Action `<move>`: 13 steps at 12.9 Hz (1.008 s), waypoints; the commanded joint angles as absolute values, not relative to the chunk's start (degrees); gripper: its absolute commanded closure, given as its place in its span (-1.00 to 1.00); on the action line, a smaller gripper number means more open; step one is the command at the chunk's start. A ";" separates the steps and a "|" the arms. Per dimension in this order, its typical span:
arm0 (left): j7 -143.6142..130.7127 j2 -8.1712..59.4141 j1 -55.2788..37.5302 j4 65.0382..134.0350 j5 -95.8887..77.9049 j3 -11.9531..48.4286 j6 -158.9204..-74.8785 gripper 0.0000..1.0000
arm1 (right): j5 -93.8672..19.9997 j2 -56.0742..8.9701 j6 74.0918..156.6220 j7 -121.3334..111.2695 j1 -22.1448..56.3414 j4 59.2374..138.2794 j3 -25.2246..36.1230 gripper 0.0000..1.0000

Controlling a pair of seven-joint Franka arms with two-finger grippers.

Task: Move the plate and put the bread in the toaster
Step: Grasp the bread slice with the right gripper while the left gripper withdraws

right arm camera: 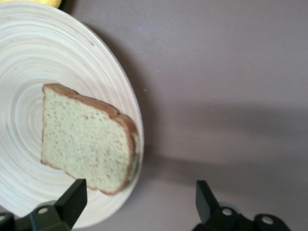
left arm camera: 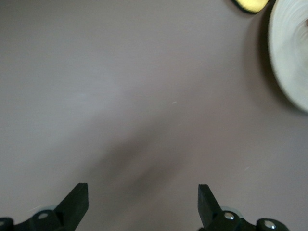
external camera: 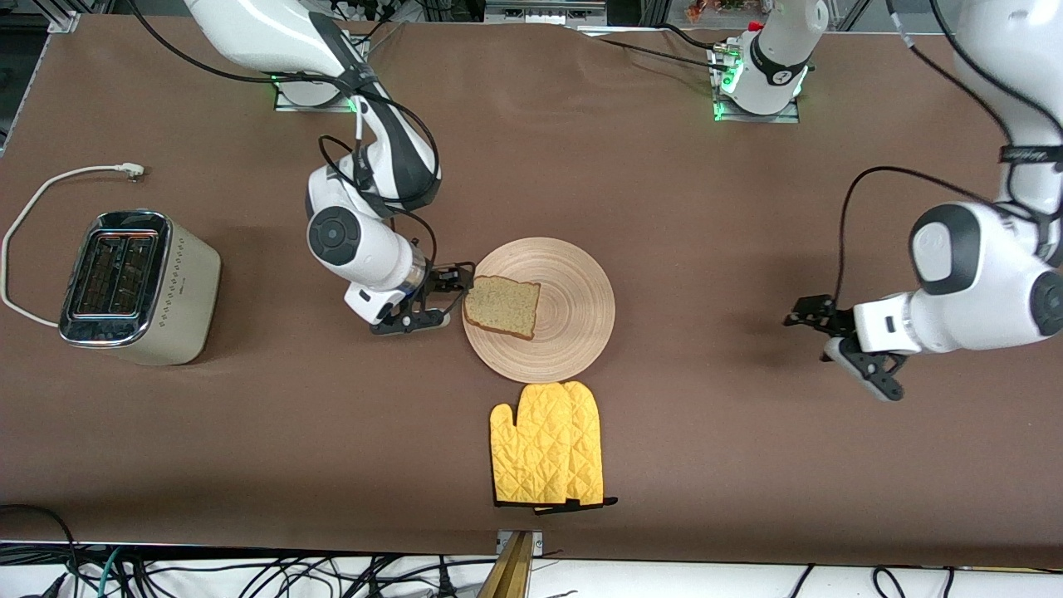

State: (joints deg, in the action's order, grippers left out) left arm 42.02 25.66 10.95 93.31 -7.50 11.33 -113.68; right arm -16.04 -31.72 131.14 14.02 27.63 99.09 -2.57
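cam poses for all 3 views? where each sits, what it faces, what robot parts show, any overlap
Front view: high across the table, facing the robots; shows both arms, the toaster, the plate with the bread, and the oven mitt.
Left wrist view: on the left arm's wrist, looking down at bare table; the open left tool shows, plus the plate's rim.
Right wrist view: on the right arm's wrist, looking down at the plate's edge and bread; the open right tool shows.
Shared: all three see the plate and the mitt; front and right wrist see the bread.
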 commanded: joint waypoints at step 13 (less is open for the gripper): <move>1.14 -4.37 0.98 104.73 4.66 5.54 -103.52 -1.00 | -18.37 -37.00 140.80 17.31 29.62 98.79 -3.08 0.30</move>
